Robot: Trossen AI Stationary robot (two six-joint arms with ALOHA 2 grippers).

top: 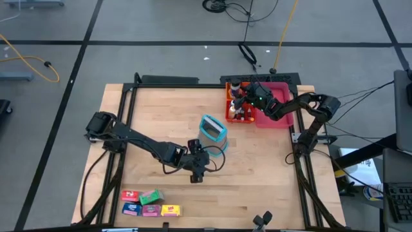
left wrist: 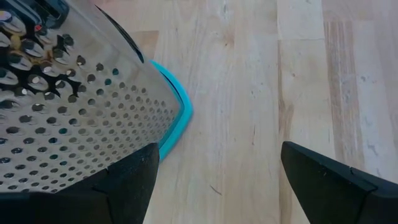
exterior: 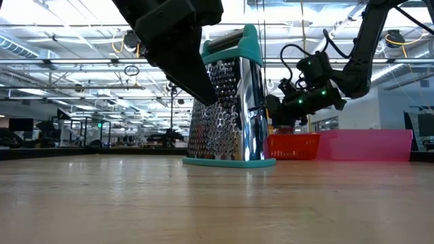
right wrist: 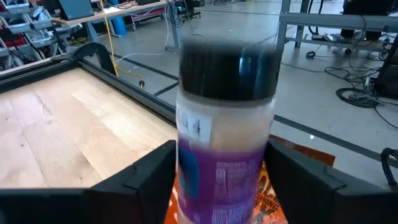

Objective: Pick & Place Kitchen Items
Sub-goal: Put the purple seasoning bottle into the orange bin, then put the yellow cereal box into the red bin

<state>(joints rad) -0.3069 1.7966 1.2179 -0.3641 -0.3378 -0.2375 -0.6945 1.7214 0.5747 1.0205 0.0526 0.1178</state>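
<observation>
Black-capped cylindrical spice bottle (right wrist: 225,130) (purple label)

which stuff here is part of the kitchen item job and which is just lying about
Job:
- purple-label bottle between the right end effector's fingers
- bottles in the orange tray
- small boxes

Lying about:
- box grater beside the left end effector
- pink tray

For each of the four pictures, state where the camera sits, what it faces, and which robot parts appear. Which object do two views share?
High: overhead, facing down; both arms, table.
Low: table level, facing across; both arms, grater.
Left wrist: facing the grater's side; open left pincer.
Right wrist: facing a black-capped bottle between the right pincer fingers.
High and low share the grater.
</observation>
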